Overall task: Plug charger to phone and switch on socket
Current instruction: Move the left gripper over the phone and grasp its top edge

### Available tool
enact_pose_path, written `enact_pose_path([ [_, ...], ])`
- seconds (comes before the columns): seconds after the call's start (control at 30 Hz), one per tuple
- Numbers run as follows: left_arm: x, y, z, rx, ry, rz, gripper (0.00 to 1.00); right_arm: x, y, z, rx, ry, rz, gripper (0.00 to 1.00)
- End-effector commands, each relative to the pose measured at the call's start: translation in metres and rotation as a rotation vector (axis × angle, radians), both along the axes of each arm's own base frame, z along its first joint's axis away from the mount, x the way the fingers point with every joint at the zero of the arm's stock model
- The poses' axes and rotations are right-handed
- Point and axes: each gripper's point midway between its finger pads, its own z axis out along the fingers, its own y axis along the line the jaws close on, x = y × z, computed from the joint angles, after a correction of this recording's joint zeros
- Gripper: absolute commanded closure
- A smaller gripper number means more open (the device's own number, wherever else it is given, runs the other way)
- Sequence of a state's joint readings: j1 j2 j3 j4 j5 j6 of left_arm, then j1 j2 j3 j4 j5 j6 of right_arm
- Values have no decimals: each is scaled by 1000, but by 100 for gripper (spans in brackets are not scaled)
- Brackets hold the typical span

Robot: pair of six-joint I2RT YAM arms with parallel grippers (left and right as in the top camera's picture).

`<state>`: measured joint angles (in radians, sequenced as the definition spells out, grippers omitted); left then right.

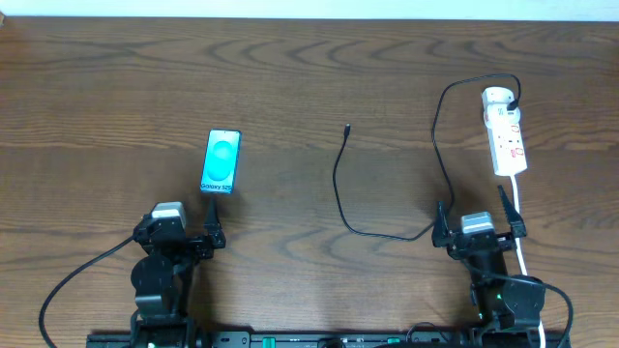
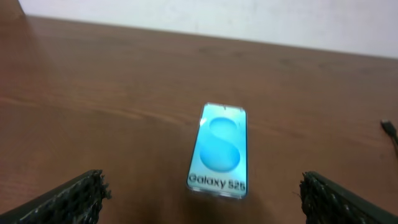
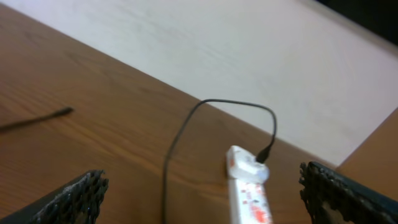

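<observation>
The phone (image 1: 221, 161) lies flat at the left, its cyan screen up; in the left wrist view it (image 2: 219, 150) sits just ahead of my jaws. The black charger cable (image 1: 340, 184) runs from its loose connector tip (image 1: 347, 128) in the middle, curves down and right, then up to the white plug adapter (image 1: 497, 97) on the socket (image 1: 506, 135). The socket (image 3: 250, 193) and the cable (image 3: 180, 137) show in the right wrist view. My left gripper (image 1: 179, 235) is open and empty below the phone. My right gripper (image 1: 479, 232) is open and empty below the socket.
The socket's white cord (image 1: 519, 208) runs down beside my right gripper toward the front edge. A pale wall (image 3: 249, 56) lies beyond the table's far edge. Bare wood (image 1: 290, 58) fills the table's far part.
</observation>
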<state>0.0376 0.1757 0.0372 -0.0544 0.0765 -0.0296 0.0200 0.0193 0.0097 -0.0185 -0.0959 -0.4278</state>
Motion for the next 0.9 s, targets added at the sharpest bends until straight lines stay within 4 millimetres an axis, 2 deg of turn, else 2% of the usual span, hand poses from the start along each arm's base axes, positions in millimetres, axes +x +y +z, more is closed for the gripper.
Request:
enact_pose_path([
  [0.0,3,-6,18,-17,-2,-31,2,-4,5,24,149,-24,32,1],
  [0.23,14,-18,56,-42,57,-100,2,-15,15,68,188,-7,90,1],
  [0.37,25,-28,83,-73,167,-158,2,-8,24,94,191,88,130,1],
  [0.63,42,-37,119,-73,409,-231,2,28,37,111,215,349,181,1],
  [0.77,45,-37,125,-72,570,-240,3,43,49,111,242,500,234,1],
  [0.87,47,-37,121,-95,723,-239,2,51,52,107,259,610,243,1],
])
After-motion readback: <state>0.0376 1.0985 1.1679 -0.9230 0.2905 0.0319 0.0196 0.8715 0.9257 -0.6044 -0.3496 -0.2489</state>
